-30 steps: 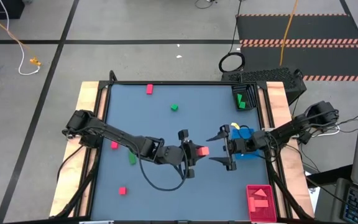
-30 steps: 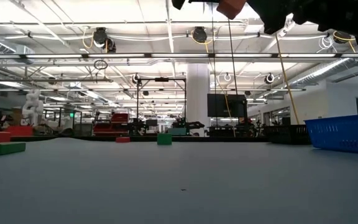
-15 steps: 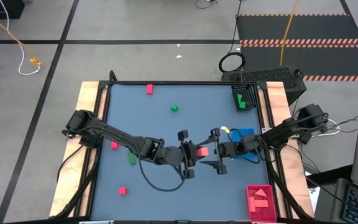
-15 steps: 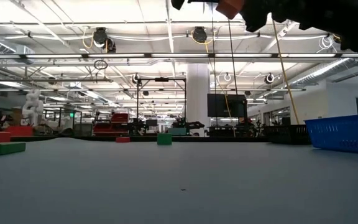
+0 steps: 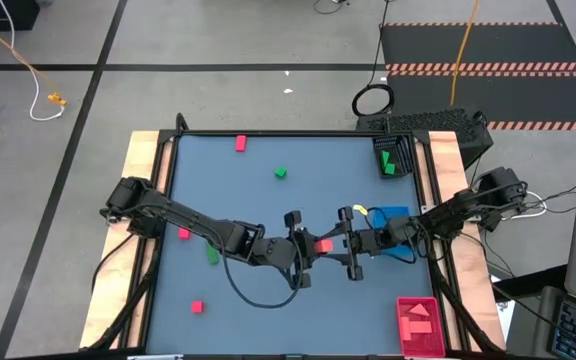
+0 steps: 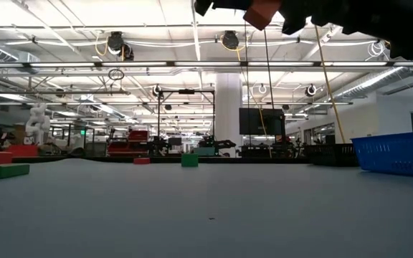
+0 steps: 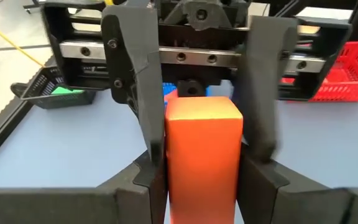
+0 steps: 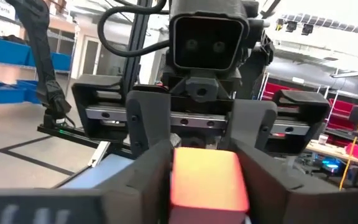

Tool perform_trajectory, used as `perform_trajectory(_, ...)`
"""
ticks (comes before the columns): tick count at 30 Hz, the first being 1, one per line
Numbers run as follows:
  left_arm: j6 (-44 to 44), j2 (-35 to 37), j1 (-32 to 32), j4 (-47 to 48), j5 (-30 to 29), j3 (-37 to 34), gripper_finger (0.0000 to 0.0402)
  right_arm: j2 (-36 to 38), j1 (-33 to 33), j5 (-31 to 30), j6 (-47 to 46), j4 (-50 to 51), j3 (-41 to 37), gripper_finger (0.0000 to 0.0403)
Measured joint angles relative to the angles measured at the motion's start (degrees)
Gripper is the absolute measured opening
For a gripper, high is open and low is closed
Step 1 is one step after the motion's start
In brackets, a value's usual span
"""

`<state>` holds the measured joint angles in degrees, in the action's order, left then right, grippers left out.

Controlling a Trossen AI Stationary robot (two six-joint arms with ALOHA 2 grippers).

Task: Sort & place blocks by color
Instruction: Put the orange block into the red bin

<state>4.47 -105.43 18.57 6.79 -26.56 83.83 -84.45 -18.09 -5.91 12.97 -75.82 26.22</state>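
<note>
Right gripper (image 5: 340, 244) now around block (image 5: 323, 245).

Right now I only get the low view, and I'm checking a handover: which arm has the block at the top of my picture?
Observer: The left tool grips the salmon block, as its wrist view shows.
Operator: And the other arm?
Observer: The right tool faces it head-on over the middle of the table, at the same block.
Operator: Where would that block go?
Observer: Probably the red tray, in the bottom right corner of the high view, with red and salmon pieces in it.
</note>
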Motion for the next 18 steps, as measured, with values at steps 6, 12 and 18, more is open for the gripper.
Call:
perform_trajectory(6,-1.1,0.0,0.0,0.1,-0.5,-0.1,0.0139,0.0,0.0,0.1,0.9,1.2,0.0,0.0122)
perform_trajectory(12,-1.4,0.0,-0.1,2.1,-0.3,-0.1,0.0171,0.0,0.0,-0.1,1.7,2.2,0.0,0.0122)
perform_trajectory(18,-2.5,0.0,0.7,3.0,-0.4,-0.1,0.0208,0.0,0.0,-0.3,0.1,4.1,0.0,0.0122)
